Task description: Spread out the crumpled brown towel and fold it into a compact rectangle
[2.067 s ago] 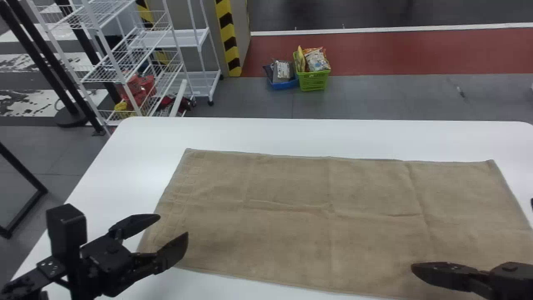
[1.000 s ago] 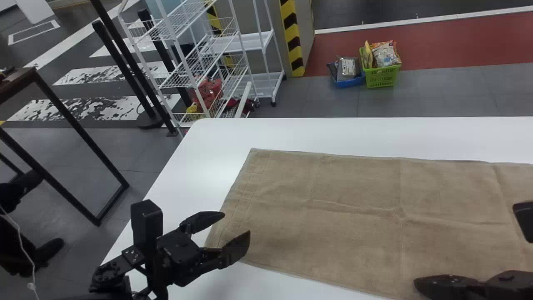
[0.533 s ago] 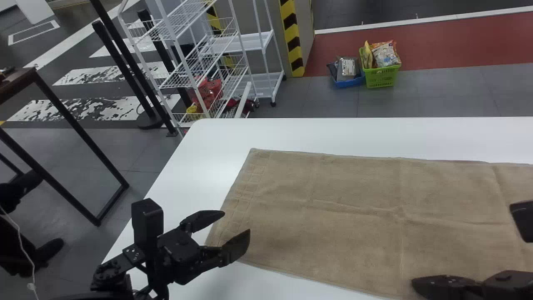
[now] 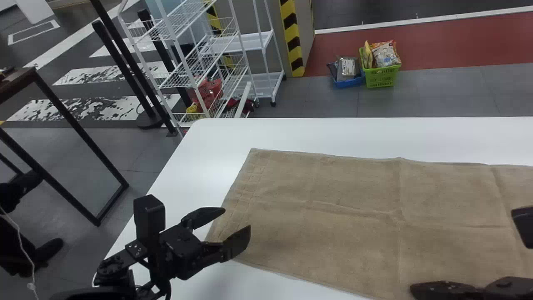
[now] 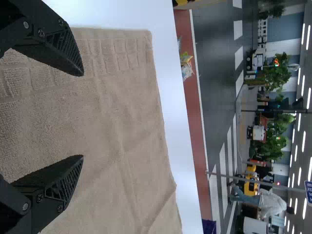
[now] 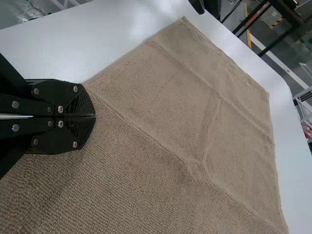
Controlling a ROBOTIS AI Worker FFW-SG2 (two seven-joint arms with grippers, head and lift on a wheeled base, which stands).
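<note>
**Across the white table: brown towel laid flat, unfolded**

Towel runs from centre out to 3 o'clock and down to 6. Left gripper at 7 o'clock, over the near left corner, fingers apart, nothing between. Right gripper at 4 to 5 o'clock, fingers together by the near edge; can't tell if cloth is caught.

Step, judged: last smoothing before fold one. Draw wrinkles out low and slow, light pressure, or the sheet skews. Then pinch both near corners, lift evenly, carry toward 12, match edges.

Cloth: looped, nubbly pile; border band of small raised squares at the 9 o'clock end; straight creases, slightly wavy far edge. Table smooth, probably slippery.
</note>
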